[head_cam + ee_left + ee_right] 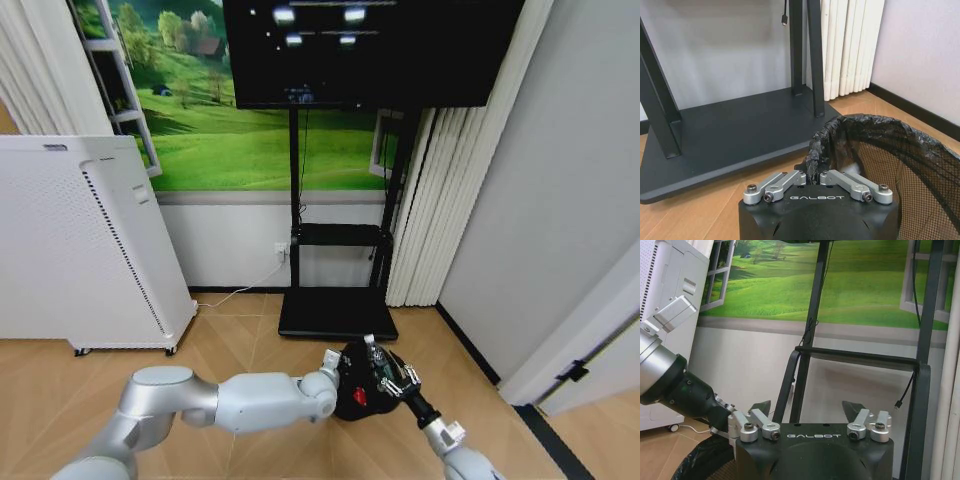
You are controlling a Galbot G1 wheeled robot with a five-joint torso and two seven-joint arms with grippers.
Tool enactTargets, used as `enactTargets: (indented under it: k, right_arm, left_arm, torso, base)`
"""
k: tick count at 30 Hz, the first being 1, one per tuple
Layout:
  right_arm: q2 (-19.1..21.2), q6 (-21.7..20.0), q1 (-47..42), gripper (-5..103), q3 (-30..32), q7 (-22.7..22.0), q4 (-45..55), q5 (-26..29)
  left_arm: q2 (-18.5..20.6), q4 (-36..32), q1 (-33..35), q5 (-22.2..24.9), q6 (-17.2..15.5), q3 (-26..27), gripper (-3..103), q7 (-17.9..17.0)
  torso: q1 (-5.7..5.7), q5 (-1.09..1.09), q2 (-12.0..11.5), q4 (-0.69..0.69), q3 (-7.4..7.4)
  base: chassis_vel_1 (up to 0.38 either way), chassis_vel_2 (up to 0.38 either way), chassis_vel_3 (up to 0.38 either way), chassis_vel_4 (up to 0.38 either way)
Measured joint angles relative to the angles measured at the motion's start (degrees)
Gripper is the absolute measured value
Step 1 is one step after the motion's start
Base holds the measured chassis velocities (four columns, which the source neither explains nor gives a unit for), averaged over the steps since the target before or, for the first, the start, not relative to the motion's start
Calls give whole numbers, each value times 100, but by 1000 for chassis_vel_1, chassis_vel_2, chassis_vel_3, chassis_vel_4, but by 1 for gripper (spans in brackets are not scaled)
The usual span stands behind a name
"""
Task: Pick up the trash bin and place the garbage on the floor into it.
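The black mesh trash bin [372, 398] with a black bag liner stands on the herringbone floor [230, 335] in front of the TV stand. My left gripper [343, 380] reaches in from the left and is shut on the bin's near rim [816, 159]; the mesh wall [900, 165] curves away beyond it. My right gripper [387, 368] hovers over the bin's mouth, open, with nothing between its fingers [761, 409]. A red piece of garbage [360, 397] shows in the bin's mouth under the grippers. The bag's edge [695, 460] lies just below the right gripper.
The TV stand's black base plate [335, 312] and posts [800, 45] stand right behind the bin. A white perforated cabinet [80, 240] on castors is at the left. White pleated curtains [430, 200] and a grey wall with dark skirting [465, 345] close the right side.
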State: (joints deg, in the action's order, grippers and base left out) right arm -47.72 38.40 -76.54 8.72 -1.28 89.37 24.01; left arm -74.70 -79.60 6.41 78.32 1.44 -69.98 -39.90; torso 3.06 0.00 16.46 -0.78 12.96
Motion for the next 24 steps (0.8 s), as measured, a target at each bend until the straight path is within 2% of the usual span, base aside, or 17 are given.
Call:
enactTargets:
  k: [1, 2, 4, 7, 10, 11, 14, 15, 17, 24]
  right_arm:
    - [-2, 0, -22, 85, 22, -15, 12, -22]
    - [-2, 0, -22, 85, 22, -15, 12, -22]
    - [-2, 25, -61, 96, 125, -93, 10, -63]
    - [11, 44, -61, 99, 216, -251, -45, -48]
    - [102, 14, 14, 100, 395, -786, -296, 76]
    - [102, 14, 14, 100, 395, -786, -296, 76]
    - [212, -74, 133, 100, 521, -1243, -643, 278]
    - [212, -74, 133, 100, 521, -1243, -643, 278]
    - [293, -61, 175, 100, 686, -1434, -1027, 301]
    - [347, 55, -174, 100, 1245, -1515, -1410, 370]
  left_arm:
    - [-8, 0, 0, 7, 3, 0, 7, -12]
    - [-8, 0, 0, 7, 3, 0, 7, -12]
    - [7, -21, -4, 21, 9, 0, 7, -43]
    - [87, -78, -42, 37, 20, 0, 7, -74]
    - [365, -252, -104, 76, 106, 19, 7, -183]
    - [365, -252, -104, 76, 106, 19, 7, -183]
    - [727, -452, -130, 88, 141, 78, 7, -278]
    - [727, -452, -130, 88, 141, 78, 7, -278]
    - [1020, -607, -116, 82, 149, 212, 7, -327]
    - [1486, -1000, -60, 92, 152, 487, 7, -375]
  torso:
    - [0, 0, 0, 0, 0]
    - [0, 0, 0, 0, 0]
    - [0, 0, 0, 0, 0]
    - [0, -1, 0, 0, 0]
    - [0, -1, 0, 0, 0]
    - [0, -1, 0, 0, 0]
    - [0, -1, 0, 2, 0]
    - [0, -1, 0, 2, 0]
    - [0, 0, 0, 3, 0]
    - [0, 0, 0, -1, 0]
  base:
    - [0, 0, 0, 0]
    - [0, 0, 0, 0]
    - [0, 0, 0, 0]
    - [0, 0, 0, 0]
    - [0, 0, 0, 0]
    - [0, 0, 0, 0]
    - [0, 0, 0, 0]
    - [0, 0, 0, 0]
    - [0, 0, 0, 0]
    - [0, 0, 0, 0]
